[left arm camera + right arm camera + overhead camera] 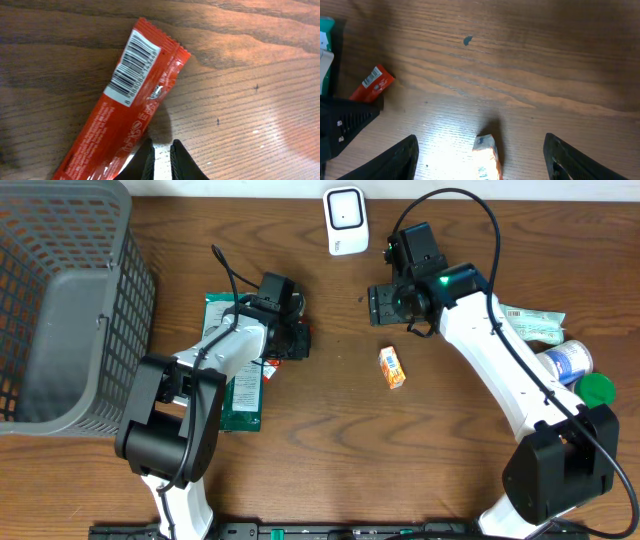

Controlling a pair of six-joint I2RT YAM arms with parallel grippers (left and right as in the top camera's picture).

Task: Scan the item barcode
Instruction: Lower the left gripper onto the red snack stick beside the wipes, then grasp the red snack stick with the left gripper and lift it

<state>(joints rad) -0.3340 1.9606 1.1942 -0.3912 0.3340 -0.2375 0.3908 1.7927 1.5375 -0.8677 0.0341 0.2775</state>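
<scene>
A red wrapper [125, 110] lies flat on the wood, its white barcode patch [132, 65] facing up; the right wrist view also catches it [372, 82]. My left gripper [161, 160] hangs just over the wrapper's lower edge, jaws shut to a thin slit with only table between them. In the overhead view that gripper [295, 340] sits left of centre. A small orange packet [392, 367] lies mid-table. My right gripper [480, 160] stands open above it, with the packet [487, 155] well below the wide-spread fingers and untouched. The white scanner [345, 218] stands at the back.
A grey mesh basket [60, 300] fills the left side. A green packet [238, 395] lies under the left arm. At the right edge sit a white-green pouch [530, 325], a bottle [565, 360] and a green lid [597, 390].
</scene>
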